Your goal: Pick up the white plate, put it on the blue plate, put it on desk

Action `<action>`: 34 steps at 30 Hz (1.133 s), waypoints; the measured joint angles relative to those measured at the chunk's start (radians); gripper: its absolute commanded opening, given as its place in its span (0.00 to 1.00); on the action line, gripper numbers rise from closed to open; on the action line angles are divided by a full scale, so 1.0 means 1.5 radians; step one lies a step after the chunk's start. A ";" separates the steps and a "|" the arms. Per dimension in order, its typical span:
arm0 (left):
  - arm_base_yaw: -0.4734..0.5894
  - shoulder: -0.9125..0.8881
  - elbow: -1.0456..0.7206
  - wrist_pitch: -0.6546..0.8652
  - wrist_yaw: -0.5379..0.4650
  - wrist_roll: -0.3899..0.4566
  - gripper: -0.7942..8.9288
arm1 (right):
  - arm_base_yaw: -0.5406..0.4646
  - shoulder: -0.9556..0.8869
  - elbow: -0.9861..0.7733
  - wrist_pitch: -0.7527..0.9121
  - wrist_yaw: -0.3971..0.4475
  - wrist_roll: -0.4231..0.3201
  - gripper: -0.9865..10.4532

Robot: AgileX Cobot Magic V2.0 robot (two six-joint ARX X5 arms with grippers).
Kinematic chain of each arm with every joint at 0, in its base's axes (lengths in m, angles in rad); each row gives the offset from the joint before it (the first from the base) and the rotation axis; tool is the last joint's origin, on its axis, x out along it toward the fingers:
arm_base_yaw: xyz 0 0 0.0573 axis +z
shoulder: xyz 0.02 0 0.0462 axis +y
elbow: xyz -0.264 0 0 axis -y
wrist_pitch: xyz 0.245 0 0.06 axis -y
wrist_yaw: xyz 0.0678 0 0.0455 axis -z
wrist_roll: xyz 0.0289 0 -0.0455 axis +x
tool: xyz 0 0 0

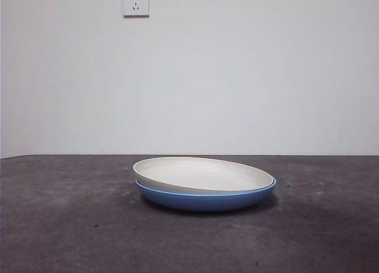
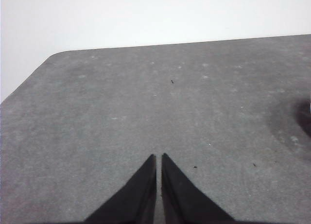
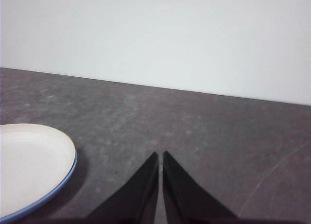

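Idling | white plate nested tilted in blue plate, mid-counter | left claw and right claw pressed together, empty | next, I judge: right claw spreads, reaches 9 o'clock for the white rim, lifts it onto bare counter

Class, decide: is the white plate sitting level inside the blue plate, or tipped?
Tipped. In the front view the white plate rests in the blue plate with its left rim raised clear of the blue rim, while its right rim sits flush.
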 measured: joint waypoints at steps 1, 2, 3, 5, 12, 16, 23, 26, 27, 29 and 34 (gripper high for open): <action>0.000 0.000 0.000 0.000 0.000 0.000 0.10 | 0.000 -0.006 -0.007 0.001 0.000 0.005 0.09; 0.000 0.000 0.000 0.000 0.000 0.000 0.10 | 0.000 -0.014 -0.013 -0.005 0.000 0.010 0.09; 0.000 0.000 0.000 0.000 0.000 0.000 0.10 | 0.000 -0.020 -0.013 -0.019 0.002 0.013 0.09; 0.000 0.000 0.000 0.000 0.000 0.000 0.10 | 0.002 -0.028 -0.013 -0.033 0.013 0.019 0.09; 0.000 0.000 0.000 0.000 0.000 0.000 0.10 | 0.003 -0.050 -0.012 -0.147 0.015 0.037 0.09; 0.000 0.000 0.000 0.000 -0.001 0.000 0.10 | 0.003 -0.049 -0.012 -0.146 0.012 0.070 0.09; 0.000 0.000 0.000 0.000 -0.001 0.000 0.10 | 0.003 -0.049 -0.012 -0.146 0.015 0.088 0.09; 0.000 0.000 0.000 0.000 -0.001 0.000 0.10 | 0.003 -0.049 -0.012 -0.146 0.015 0.090 0.09; 0.000 0.000 0.000 0.000 -0.001 0.000 0.10 | 0.003 -0.049 -0.012 -0.146 0.015 0.091 0.09; 0.000 0.000 0.000 0.000 -0.001 0.000 0.10 | 0.003 -0.049 -0.012 -0.146 0.015 0.091 0.09; 0.000 0.000 0.000 0.000 -0.001 0.000 0.10 | 0.003 -0.049 -0.012 -0.146 0.015 0.091 0.09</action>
